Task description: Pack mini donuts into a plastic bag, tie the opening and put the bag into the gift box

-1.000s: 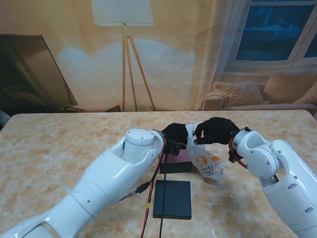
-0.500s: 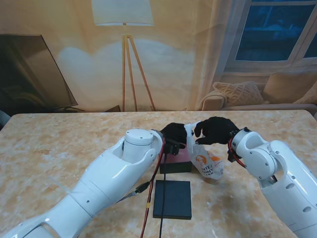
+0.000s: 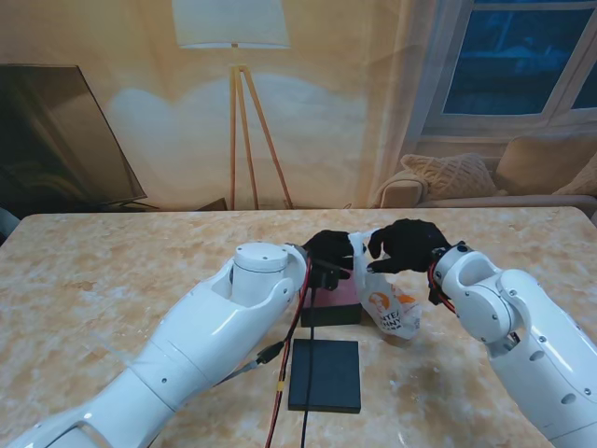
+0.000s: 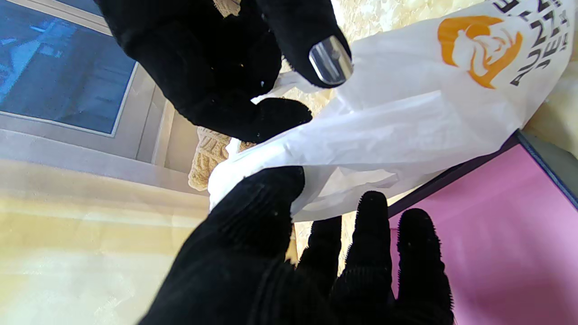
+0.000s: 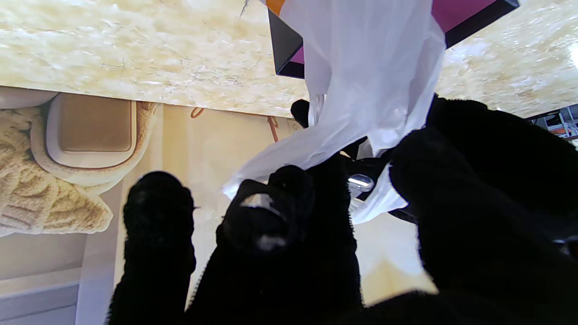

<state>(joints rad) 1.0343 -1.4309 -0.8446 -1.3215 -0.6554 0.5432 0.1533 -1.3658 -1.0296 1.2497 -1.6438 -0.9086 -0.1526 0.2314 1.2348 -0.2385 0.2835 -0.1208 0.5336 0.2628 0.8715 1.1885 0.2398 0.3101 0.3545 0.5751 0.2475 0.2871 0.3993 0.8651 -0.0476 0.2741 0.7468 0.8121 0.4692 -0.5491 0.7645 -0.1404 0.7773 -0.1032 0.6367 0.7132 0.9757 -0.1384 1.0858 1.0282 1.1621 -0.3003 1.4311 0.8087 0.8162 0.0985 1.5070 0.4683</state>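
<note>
From the stand view both black-gloved hands meet over the middle of the table (image 3: 112,271), at the top of the white bag (image 3: 390,308): left hand (image 3: 328,254) on its left edge, right hand (image 3: 407,246) on the right. The bag hangs with its bottom on the table, just right of the open box (image 3: 334,301), pink inside; the dark lid (image 3: 325,374) lies flat nearer to me. That view can't show the fingers properly, though. The left wrist cam does: thumb (image 4: 266,198) pressed on the bag's gathered neck, other fingers loosely curled under it, plus the orange logo (image 4: 478,45). The right wrist cam shows plastic looped around the fingers, thumb and fingertip apart. Donuts aren't visible in any view.
</note>
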